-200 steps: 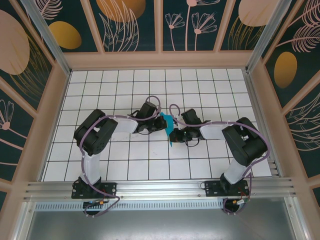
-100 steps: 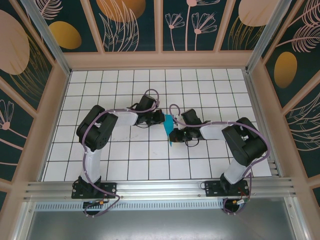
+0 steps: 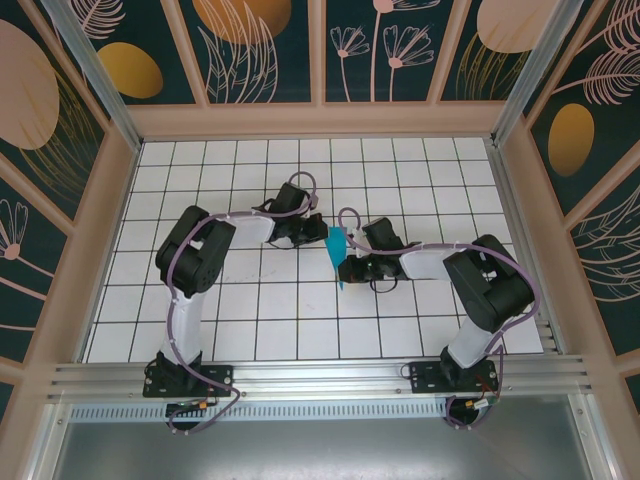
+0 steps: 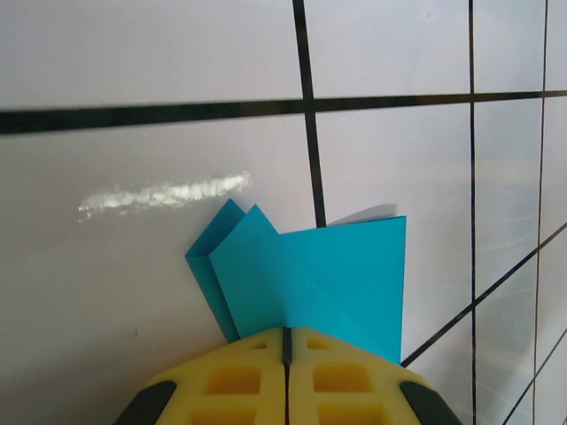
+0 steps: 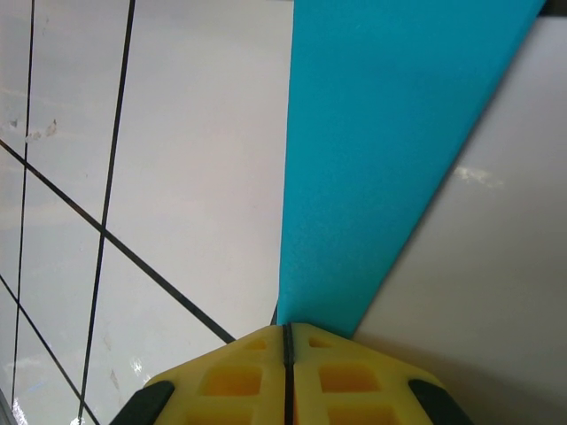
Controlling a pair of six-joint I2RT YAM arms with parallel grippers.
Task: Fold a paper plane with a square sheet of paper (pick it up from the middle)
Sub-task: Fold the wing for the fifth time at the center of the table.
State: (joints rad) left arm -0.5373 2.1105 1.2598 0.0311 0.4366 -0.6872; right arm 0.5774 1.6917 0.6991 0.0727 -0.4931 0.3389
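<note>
The square sheet of paper [image 3: 337, 252] is teal-blue and folded into a narrow pointed strip, held between both arms above the middle of the tiled table. Its tip points toward the near edge. My left gripper [image 3: 322, 232] is shut on the strip's far end. In the left wrist view the yellow pads [image 4: 239, 381] of that gripper [image 4: 285, 335] meet on layered folds of the paper [image 4: 328, 274]. From the right, my right gripper [image 3: 346, 268] is shut on the strip lower down. In the right wrist view the gripper [image 5: 288, 329] pinches a long teal edge of the paper [image 5: 381, 142].
The white tiled table [image 3: 250, 310] has black grid lines and is enclosed by wooden-framed patterned walls [image 3: 320, 115]. The arm bases sit on the metal rail [image 3: 320, 378] at the near edge. Purple cables loop along both arms.
My left arm has swung toward the back of the table, carrying its gripper slightly farther away. The right arm has stayed put.
</note>
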